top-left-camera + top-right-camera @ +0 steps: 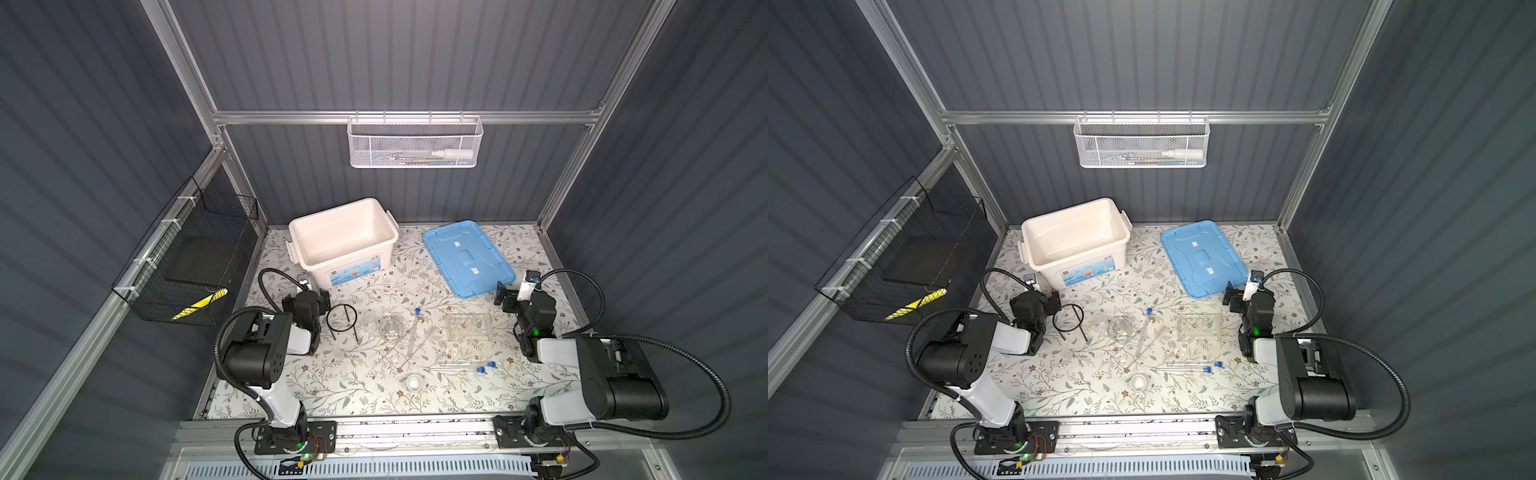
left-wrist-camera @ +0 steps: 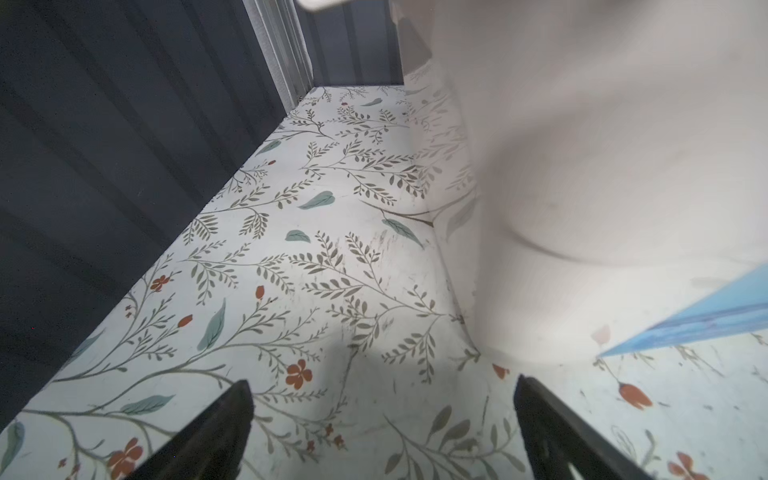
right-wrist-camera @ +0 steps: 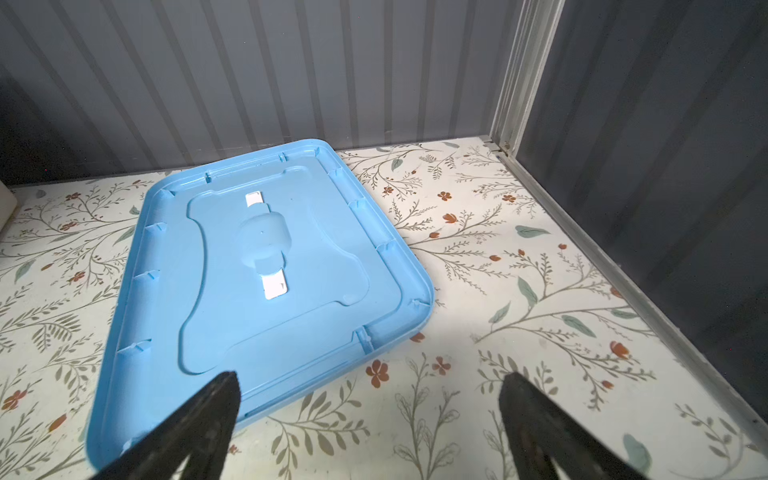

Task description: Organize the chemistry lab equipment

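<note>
The chemistry lab equipment lies mid-table in both top views. From left to right I see a black wire ring tripod (image 1: 341, 318) (image 1: 1068, 318), a clear flask (image 1: 390, 328) (image 1: 1120, 328), a blue-capped test tube (image 1: 415, 328) and a clear tube rack (image 1: 467, 328) (image 1: 1199, 327). Nearer the front lie two blue-capped tubes (image 1: 465, 366) (image 1: 1187, 368) and a small white dish (image 1: 414, 381) (image 1: 1138, 380). My left gripper (image 1: 306, 297) (image 2: 383, 384) is open and empty, just left of the tripod. Open and empty too, my right gripper (image 1: 515, 289) (image 3: 370, 376) hovers to the right of the rack.
An open white storage box (image 1: 357, 266) (image 2: 582, 166) stands at the back left, close to my left gripper. Its blue lid (image 1: 467, 257) (image 3: 270, 270) lies flat at the back right. A white mesh basket (image 1: 415, 141) and a black wire basket (image 1: 191, 266) hang on the walls.
</note>
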Available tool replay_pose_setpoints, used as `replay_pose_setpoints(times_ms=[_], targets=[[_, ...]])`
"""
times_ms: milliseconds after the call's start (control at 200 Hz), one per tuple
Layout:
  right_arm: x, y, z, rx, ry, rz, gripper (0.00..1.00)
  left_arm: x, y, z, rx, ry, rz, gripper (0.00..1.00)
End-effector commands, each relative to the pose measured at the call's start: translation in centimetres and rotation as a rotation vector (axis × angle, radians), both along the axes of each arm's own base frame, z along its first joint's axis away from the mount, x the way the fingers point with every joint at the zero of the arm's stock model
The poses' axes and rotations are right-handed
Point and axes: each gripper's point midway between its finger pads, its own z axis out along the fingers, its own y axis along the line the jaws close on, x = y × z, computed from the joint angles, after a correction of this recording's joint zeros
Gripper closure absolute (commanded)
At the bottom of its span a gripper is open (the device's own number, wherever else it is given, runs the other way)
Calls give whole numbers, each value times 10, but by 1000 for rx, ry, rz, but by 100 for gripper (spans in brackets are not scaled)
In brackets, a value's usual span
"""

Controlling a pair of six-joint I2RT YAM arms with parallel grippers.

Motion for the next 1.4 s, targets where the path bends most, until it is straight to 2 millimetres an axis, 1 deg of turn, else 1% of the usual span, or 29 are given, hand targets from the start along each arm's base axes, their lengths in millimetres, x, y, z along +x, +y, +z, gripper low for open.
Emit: replay_pose_setpoints(times_ms=[0,295,400,1246,1296,1336,1396], targets=[[3,0,5,1,-16,6,1,4,4,6,0,-27,23,0],[3,0,5,2,-14,8,1,4,4,6,0,-27,23,0],[5,-2,4,43,-4,40,1,4,4,7,0,-27,23,0],[5,-1,4,43,-7,46,1,4,4,5,-1,-23,20,0],[4,-1,5,43,-8,47,1,3,4,6,-3,-24,18,0],[4,1,6,43,-15,55,1,5,4,11,2,-40,17,0],[2,-2,9,45,-20,40,1,4,3,13,-4,-5,15,0]])
